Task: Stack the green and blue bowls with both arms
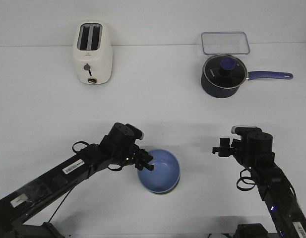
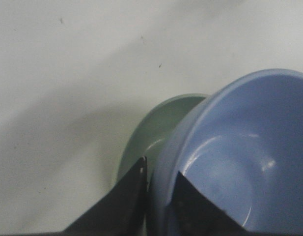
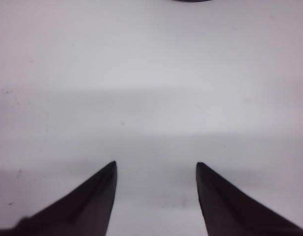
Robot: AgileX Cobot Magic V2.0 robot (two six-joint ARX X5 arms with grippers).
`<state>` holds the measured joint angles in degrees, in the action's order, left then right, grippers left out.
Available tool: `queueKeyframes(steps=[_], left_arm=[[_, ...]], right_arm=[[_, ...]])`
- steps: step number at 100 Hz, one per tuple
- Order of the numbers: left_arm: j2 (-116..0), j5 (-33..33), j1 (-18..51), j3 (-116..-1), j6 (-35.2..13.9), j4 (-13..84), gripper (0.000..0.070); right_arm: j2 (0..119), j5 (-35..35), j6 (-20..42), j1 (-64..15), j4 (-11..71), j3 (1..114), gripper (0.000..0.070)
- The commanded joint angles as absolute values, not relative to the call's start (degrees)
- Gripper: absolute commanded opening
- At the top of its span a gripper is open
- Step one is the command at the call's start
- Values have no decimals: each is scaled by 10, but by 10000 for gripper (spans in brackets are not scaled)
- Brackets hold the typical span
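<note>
The left arm reaches low and forward toward the middle, its tool (image 1: 145,163) pinched on a rim (one finger (image 2: 124,204) on each side). The right arm stands bent, its tool (image 3: 156,196) spread wide, holding nothing

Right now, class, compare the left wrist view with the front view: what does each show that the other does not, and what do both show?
Only the left wrist view shows the left gripper shut on the blue bowl's rim, one finger inside and one outside, and a broad part of the green bowl under it.

Only the front view shows the toaster, the saucepan, the clear lid and the right gripper.

Both show the blue bowl and the white table.
</note>
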<state>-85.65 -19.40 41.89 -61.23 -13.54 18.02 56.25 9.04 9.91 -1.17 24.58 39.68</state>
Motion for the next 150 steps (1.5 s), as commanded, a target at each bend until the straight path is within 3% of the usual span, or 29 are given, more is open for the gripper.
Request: queueKeyframes(steps=[1, 7, 18, 23, 38, 51, 55, 57, 60, 62, 64, 69, 86, 106, 119, 150], left_arm=[[-875, -193, 429, -621, -122, 175, 16], [-882, -194, 432, -621, -122, 174, 54], [-879, -194, 432, -621, -122, 163, 375], [-872, -193, 429, -622, -122, 162, 435], [-824, -180, 392, -623, -111, 163, 430], [-754, -90, 343, -623, -84, 163, 402], [-730, -49, 325, -623, -76, 163, 321], [-716, -25, 313, -623, -67, 163, 242], [-703, -5, 301, -623, -55, 163, 148], [-690, 13, 289, -623, -43, 163, 47], [-682, 22, 282, -623, -36, 163, 0], [-659, 48, 255, -622, -23, 163, 12], [-578, 59, 161, -580, -17, 142, 13], [-400, 58, 100, -336, -17, -63, 13], [-309, 62, 80, -225, -22, -168, 12], [-267, 62, 71, -209, -27, -181, 15]], right_arm=[[567, 92, 103, -12, 241, 398, 330], [567, 92, 102, -12, 241, 398, 330], [567, 92, 103, -12, 241, 398, 330], [567, 92, 102, -12, 241, 398, 330], [567, 93, 102, -12, 237, 398, 330], [561, 116, 95, -12, 225, 398, 328], [557, 123, 93, -12, 220, 398, 315], [554, 126, 92, -12, 218, 398, 295], [547, 131, 89, -12, 217, 398, 239], [543, 135, 87, -12, 215, 398, 190], [538, 137, 87, -12, 213, 398, 132], [522, 138, 86, -12, 204, 397, 0], [435, 136, 72, -12, 125, 357, 0], [273, 123, 53, -11, -11, 222, 0], [208, 80, 56, -11, -16, 187, 0], [199, 60, 55, -11, -43, 187, 0]])
